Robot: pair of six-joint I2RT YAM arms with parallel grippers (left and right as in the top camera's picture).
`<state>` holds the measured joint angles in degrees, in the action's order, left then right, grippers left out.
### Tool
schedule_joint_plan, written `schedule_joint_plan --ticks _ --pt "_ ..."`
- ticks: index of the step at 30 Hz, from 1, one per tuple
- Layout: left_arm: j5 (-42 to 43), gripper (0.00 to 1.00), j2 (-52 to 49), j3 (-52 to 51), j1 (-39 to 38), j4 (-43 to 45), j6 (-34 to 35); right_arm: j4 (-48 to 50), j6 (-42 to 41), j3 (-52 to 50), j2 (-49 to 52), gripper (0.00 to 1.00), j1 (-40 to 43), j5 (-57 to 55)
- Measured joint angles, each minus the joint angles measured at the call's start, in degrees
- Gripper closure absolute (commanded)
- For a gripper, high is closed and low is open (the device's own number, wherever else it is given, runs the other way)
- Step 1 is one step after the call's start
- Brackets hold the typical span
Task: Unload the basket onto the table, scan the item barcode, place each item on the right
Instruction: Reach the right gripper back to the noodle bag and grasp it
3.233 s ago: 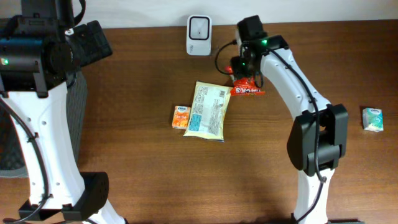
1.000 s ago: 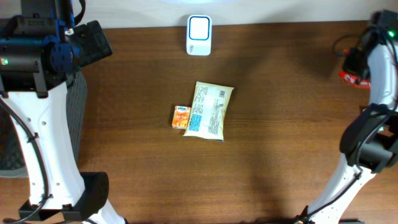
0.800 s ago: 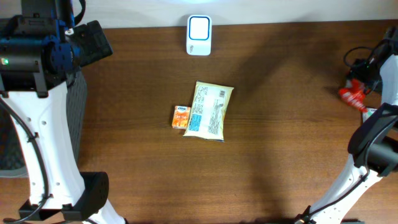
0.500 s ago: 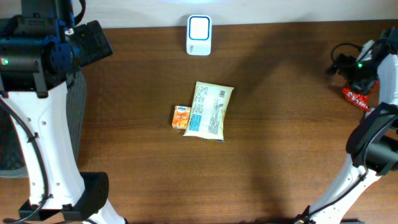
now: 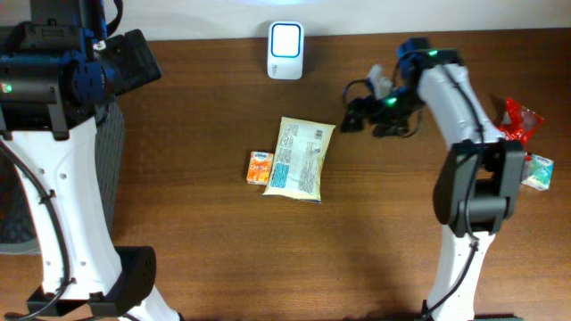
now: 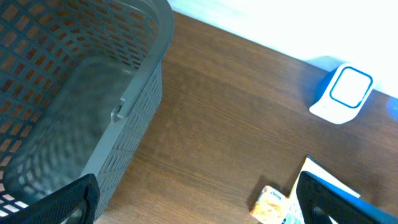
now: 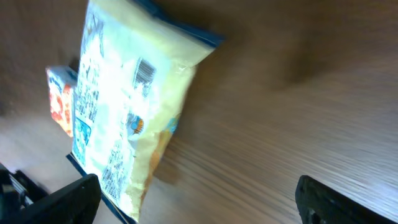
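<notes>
Bare table (image 5: 375,241) runs across the lower half of the overhead frame. At centre the yellow pouch (image 5: 299,157) and orange box (image 5: 260,168) lie just beside each other. The scanner (image 5: 285,39) blocks top centre, the basket (image 6: 140,130) the far left, and a red packet (image 5: 519,120) the right edge.

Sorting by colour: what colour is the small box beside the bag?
The small box is orange; overhead view shows it best.

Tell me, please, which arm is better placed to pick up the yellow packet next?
Right, likely. The right gripper, open, hovers beside the yellow packet, whose barcode shows in its wrist view; the left gripper is away by the grey basket.
</notes>
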<state>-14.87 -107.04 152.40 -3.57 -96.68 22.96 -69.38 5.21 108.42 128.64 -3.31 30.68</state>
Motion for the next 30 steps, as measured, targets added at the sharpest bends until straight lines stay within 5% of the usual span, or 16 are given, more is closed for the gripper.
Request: schedule_joint_plan --ticks 12,15,17,19,30 --pt "0.0 0.01 0.0 0.0 0.0 0.0 0.0 14.6 -13.4 -14.5 -0.7 0.01 -14.4 8.1" --pt "0.0 0.01 0.0 0.0 0.0 0.0 0.0 15.3 -15.9 -15.5 -1.3 0.21 -14.8 7.1" --pt "0.0 0.01 0.0 0.0 0.0 0.0 0.0 14.5 -17.0 -15.8 -1.3 0.52 -14.7 6.1" --pt "0.0 0.01 0.0 0.0 0.0 0.0 0.0 13.9 -17.2 -16.5 -1.0 0.96 -14.3 4.2" --pt "0.0 0.01 0.0 0.0 0.0 0.0 0.0 4.9 -15.9 -14.3 -1.0 0.96 -6.4 2.1"
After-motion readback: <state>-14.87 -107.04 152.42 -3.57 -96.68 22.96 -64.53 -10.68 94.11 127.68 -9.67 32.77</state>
